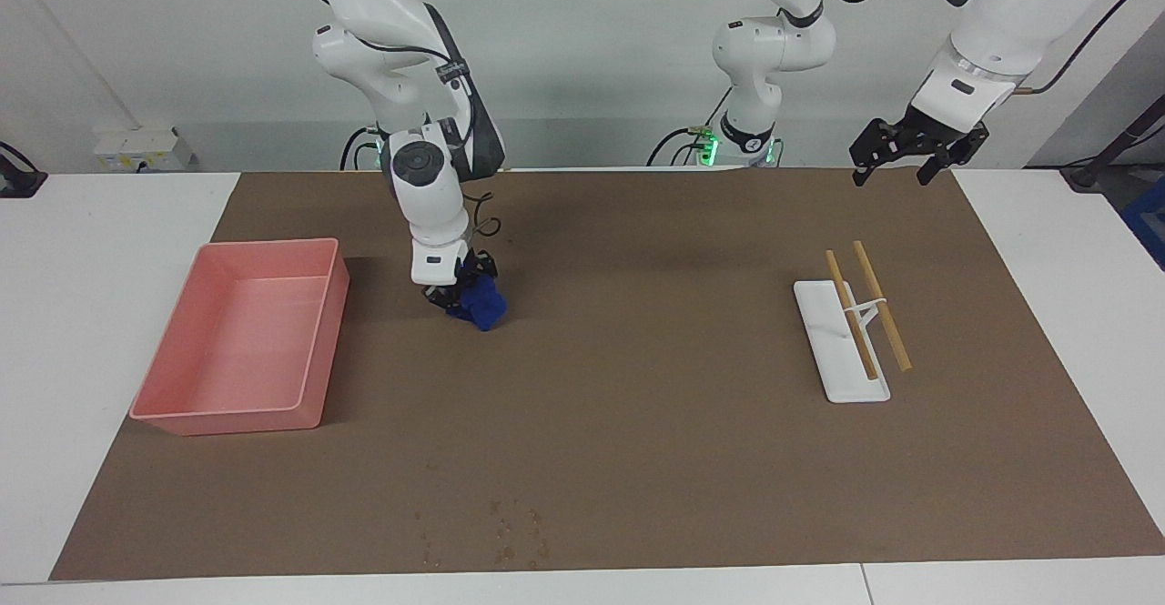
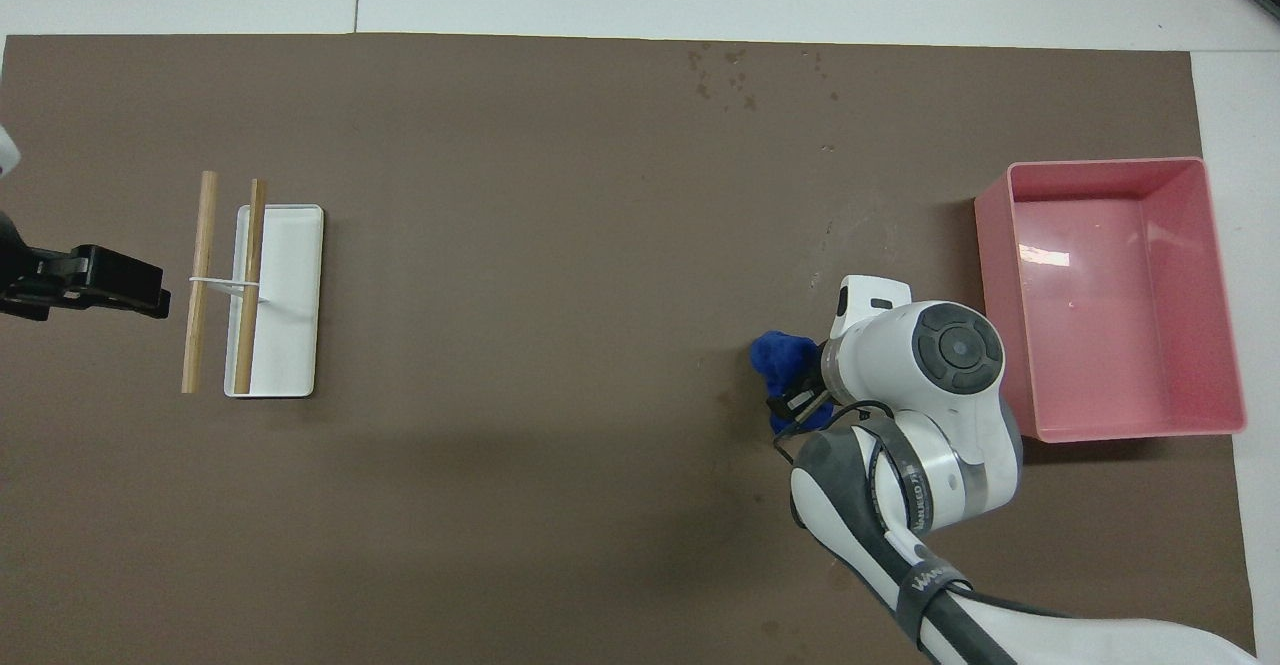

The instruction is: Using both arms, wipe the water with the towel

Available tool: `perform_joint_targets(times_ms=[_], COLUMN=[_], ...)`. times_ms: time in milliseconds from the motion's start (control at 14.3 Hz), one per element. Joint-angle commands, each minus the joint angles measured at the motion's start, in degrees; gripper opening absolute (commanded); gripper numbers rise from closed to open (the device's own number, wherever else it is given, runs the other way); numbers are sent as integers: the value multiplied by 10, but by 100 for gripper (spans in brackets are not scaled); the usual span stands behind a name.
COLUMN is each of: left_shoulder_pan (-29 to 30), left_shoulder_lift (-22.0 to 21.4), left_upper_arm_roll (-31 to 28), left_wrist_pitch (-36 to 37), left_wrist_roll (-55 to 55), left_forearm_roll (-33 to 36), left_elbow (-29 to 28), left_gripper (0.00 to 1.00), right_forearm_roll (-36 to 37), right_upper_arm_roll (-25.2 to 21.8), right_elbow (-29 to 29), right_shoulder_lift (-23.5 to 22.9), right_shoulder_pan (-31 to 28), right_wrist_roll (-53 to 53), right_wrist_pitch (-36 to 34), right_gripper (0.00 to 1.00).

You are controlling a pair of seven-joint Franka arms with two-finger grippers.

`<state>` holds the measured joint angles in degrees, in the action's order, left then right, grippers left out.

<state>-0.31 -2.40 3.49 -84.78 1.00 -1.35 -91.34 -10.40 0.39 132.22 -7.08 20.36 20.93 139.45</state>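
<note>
Right jaws (image 1: 452,299) are clamped on the bunched towel (image 1: 482,304), which rests below and beside them, on the bench (image 1: 637,423). Left jaws (image 1: 910,157) wait, spread wide, holding nothing. Towel appears light, soft, limp; best pinched at a bunched fold.

From my station, the only lettering I can find sits on the grey band of the right arm (image 2: 905,505) in the overhead view: white capitals that may begin "WANKEED", though I cannot read them with any certainty. A second band lower on that arm carries similar lettering, cut off.
</note>
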Motion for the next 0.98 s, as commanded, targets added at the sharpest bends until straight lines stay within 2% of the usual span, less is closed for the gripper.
perform_joint_targets(times_ms=[0,210,491,631,911], left_shoulder_pan=[4,4,4,4,4], left_shoulder_lift=[-9,-9,-9,-9,-9], left_upper_arm_roll=[1,1,1,1,1], left_wrist_pitch=[0,0,0,1,0], left_wrist_roll=[-5,-5,-5,-5,-5], left_forearm_roll=[-7,-7,-7,-7,-7], left_elbow=[-9,-9,-9,-9,-9], left_gripper=[100,100,100,100,100], right_forearm_roll=[-80,-108,-108,-105,-97], right_upper_arm_roll=[7,7,7,3,1], right_elbow=[19,15,-17,-22,-22], right_shoulder_lift=[4,4,-13,-20,-27], right_shoulder_pan=[35,94,95,77,-15], right_wrist_roll=[-63,-169,-164,-78,126], right_wrist_pitch=[-4,10,45,61,56], right_gripper=[0,0,0,0,0])
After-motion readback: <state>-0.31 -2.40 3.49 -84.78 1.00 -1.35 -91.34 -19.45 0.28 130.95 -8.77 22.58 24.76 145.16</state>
